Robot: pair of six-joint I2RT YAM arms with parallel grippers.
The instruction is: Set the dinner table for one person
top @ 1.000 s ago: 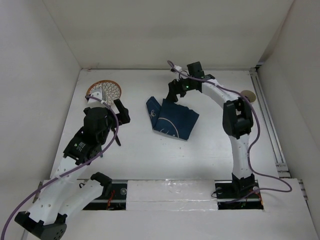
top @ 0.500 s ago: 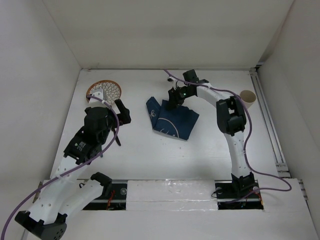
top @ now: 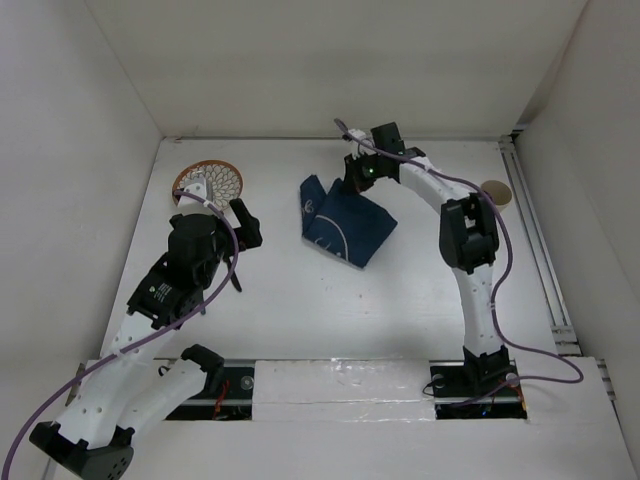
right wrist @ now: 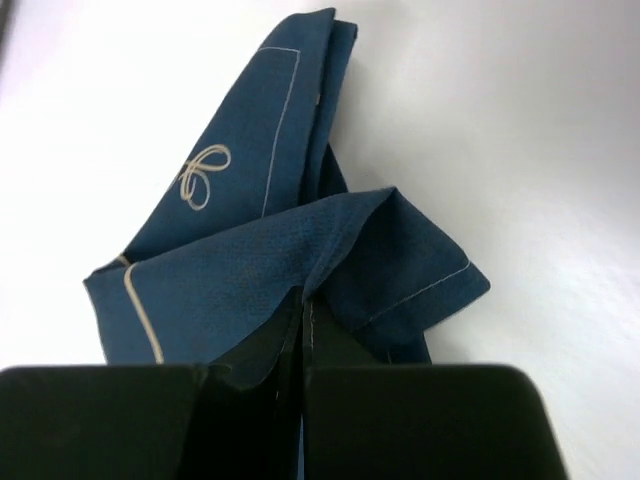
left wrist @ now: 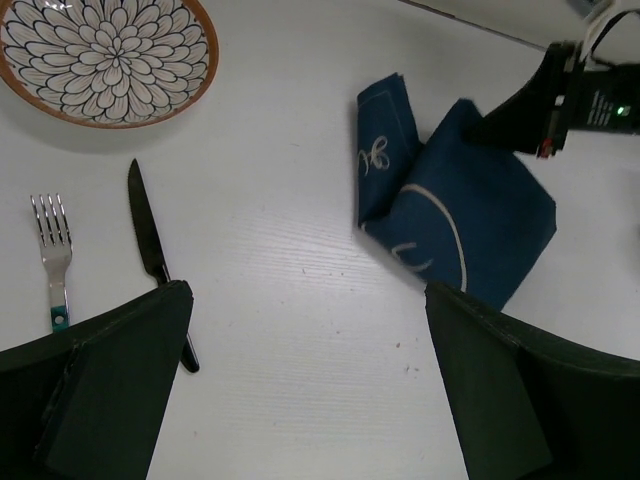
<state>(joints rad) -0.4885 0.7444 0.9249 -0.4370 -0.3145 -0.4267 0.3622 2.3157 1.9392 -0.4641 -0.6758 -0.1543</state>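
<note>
On the white dinner table (top: 290, 300) lies a navy placemat (top: 345, 225) with white line drawings, folded over itself. My right gripper (top: 353, 180) is shut on the placemat's far fold (right wrist: 250, 260), and the cloth is pinched between the closed fingers of that gripper (right wrist: 305, 312). In the left wrist view the placemat (left wrist: 470, 215) tents up towards the right gripper (left wrist: 545, 100). My left gripper (top: 247, 224) hovers wide open and empty over bare table, left of the cloth; the same gripper (left wrist: 305, 300) shows nothing between its fingers.
A flower-patterned plate (top: 210, 182) with an orange rim sits at the back left, also seen as the plate (left wrist: 105, 50). A knife (left wrist: 150, 240) and a fork (left wrist: 52, 250) lie below it. A tan cup (top: 495, 192) stands at the right, behind the right arm.
The right gripper dropped onto the placemat's far edge, closed on it, and drew the cloth up and back, changing its fold. The left arm stayed still.
</note>
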